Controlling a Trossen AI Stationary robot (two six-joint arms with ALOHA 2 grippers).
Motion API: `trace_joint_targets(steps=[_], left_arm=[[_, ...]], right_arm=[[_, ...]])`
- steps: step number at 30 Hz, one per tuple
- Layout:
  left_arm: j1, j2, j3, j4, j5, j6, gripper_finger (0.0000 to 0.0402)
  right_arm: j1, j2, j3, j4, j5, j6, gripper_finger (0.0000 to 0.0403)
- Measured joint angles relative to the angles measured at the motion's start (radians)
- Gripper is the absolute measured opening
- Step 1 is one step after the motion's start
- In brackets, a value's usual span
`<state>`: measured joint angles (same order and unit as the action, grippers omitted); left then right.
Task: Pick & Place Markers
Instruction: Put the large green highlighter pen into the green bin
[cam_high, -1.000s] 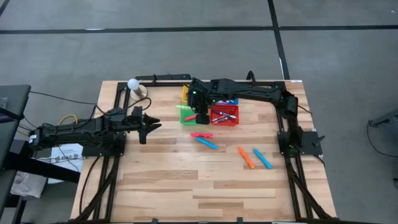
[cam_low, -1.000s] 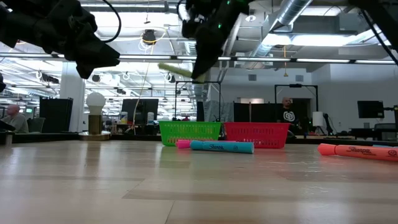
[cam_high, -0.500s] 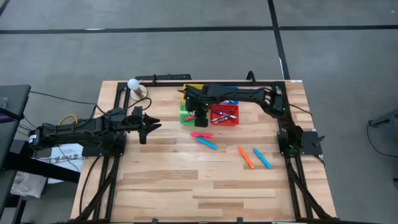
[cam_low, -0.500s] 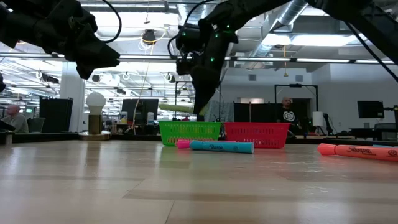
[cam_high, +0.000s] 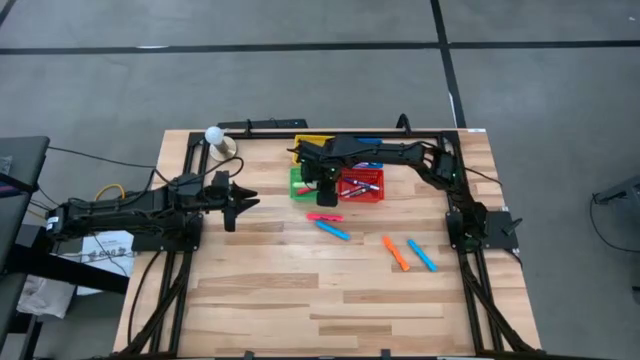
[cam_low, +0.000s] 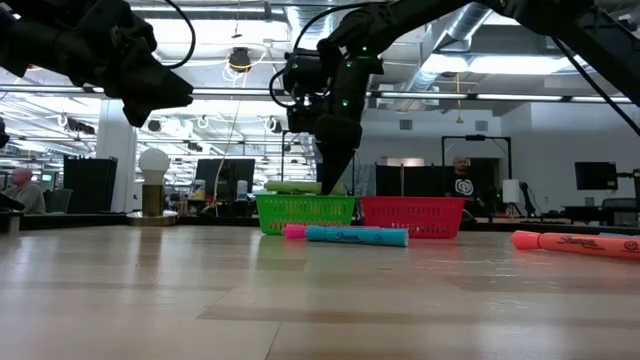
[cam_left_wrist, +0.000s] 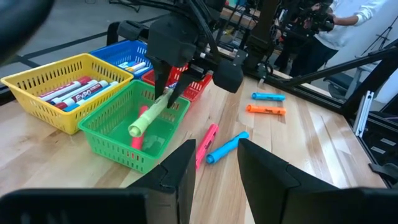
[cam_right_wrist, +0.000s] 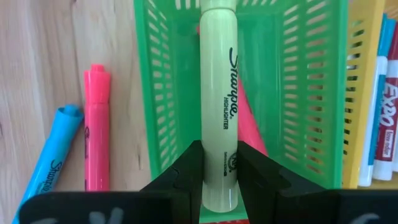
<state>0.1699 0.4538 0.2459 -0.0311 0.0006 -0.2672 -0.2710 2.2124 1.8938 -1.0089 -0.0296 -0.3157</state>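
Pinching a pale-green highlighter marker (cam_right_wrist: 219, 112) w/ our right gripper (cam_right_wrist: 219, 167) over the green mesh basket (cam_right_wrist: 305, 93), we've four loose markers left on the table.

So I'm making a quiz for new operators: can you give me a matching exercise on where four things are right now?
Things:
1. yellow-green highlighter
2. pink marker
3. orange marker
4. left gripper

Places:
A. on the table next to a blue marker, on the right side
B. in the right gripper, over the green basket
C. hanging over bare table, holding nothing
D. on the table just in front of the green basket

Pairs: 1-B, 2-D, 3-A, 4-C
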Motion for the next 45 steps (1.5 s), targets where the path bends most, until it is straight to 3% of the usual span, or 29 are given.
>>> trace_joint_targets(steps=[34,45], left_arm=[[0.000,0.000,0.000,0.006,0.000,0.000,0.0117],[0.000,0.000,0.000,0.007,0.000,0.000,0.0117]], right_arm=[[-0.024,0.054,0.000,0.035,0.002,-0.033,0.0075],[-0.025,0.054,0.000,0.033,0.000,-0.033,0.0113]])
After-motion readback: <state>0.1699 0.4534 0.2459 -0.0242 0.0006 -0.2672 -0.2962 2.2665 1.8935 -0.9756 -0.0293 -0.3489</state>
